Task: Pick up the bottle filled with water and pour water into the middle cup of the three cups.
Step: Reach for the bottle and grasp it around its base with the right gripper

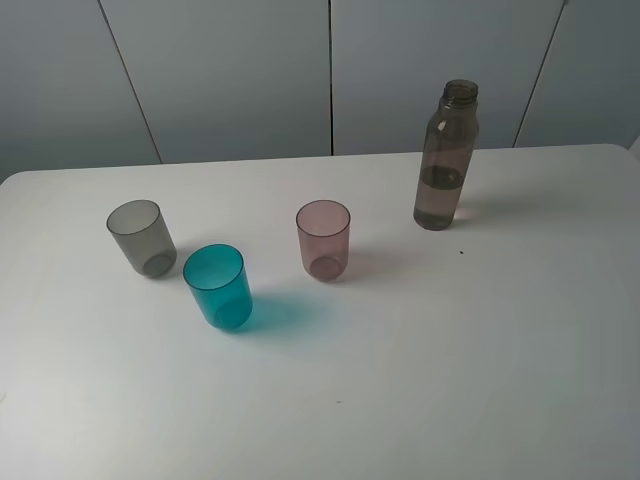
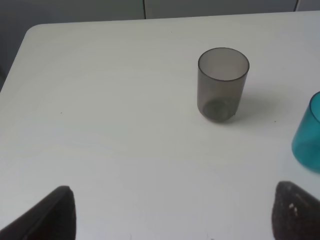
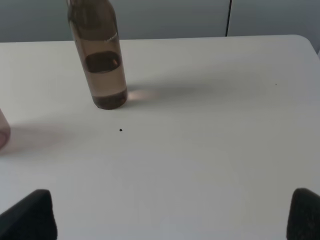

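White table [image 1: 500, 350] carries the uncapped, part-full smoky bottle [image 1: 446, 160] upright far right, likely for the right gripper [image 3: 170, 215] facing it, well apart from the teal middle cup [image 1: 218, 288] between grey tumbler [image 1: 141, 237] and pink tumbler [image 1: 323, 240]; left gripper [image 2: 172, 220] and right both gape wide, empty.

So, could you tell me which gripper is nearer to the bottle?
Right. The right gripper has the bottle standing ahead of it; the left gripper faces the grey cup, the bottle outside its view.
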Motion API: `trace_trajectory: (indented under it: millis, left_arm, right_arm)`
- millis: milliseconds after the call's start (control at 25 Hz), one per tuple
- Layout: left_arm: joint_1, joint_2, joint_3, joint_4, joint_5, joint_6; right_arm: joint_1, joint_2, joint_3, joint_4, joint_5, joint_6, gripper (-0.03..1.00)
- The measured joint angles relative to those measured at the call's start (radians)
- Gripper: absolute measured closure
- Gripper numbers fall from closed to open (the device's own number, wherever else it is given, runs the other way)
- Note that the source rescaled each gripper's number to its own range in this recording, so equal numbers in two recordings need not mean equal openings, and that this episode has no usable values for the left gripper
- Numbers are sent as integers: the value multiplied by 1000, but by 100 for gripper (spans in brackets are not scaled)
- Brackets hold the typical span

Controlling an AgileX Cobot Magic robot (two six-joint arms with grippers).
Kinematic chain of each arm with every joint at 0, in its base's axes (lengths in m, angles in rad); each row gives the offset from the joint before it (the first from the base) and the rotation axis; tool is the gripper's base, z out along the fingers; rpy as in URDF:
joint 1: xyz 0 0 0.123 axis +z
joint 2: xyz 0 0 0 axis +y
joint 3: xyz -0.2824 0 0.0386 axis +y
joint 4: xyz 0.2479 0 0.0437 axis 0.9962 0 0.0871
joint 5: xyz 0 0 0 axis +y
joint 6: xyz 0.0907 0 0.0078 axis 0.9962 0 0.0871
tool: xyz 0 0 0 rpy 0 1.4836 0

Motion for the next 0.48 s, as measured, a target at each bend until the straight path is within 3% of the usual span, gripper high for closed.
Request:
trace_trajectory:
  millis: [240,480]
  left_arm:
    - [0,0,0,0,0,0]
    - [0,0,0,0,0,0]
  right_arm:
    - [0,178,-77,2,-3,-2,-3]
    - [0,406,-219,4,-90,-7,-3]
